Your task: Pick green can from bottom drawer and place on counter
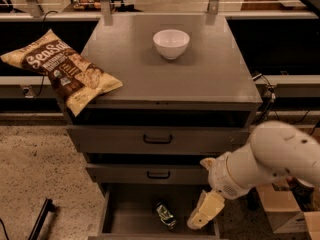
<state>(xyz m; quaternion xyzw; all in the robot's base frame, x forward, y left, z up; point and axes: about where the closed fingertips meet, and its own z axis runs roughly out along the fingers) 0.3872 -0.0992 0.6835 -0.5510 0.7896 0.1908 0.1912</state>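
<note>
The flat grey metal table [210,84] atop the drawer cabinet is where the load must end up. Below it, the plain grey bottom drawer [125,216] stands pulled out near me, under the two upper drawers with black handles [158,156], whose fronts overhang its far part and, I judge, will crowd my lift. My white arm [270,159] reaches in from the right. A brown and cream crisp bag [65,69] hangs over the table's left edge, and a white bowl [171,43] sits far, mid-table; I would set down away from both. My cream claw [196,221] hangs over the drawer's right side; it is wide open. Just left of it the small shiny green can [165,215] lies on its side on the drawer floor: likely light, thin-walled, slick and ready to roll, so I would take it across its mid-body, gently.
</note>
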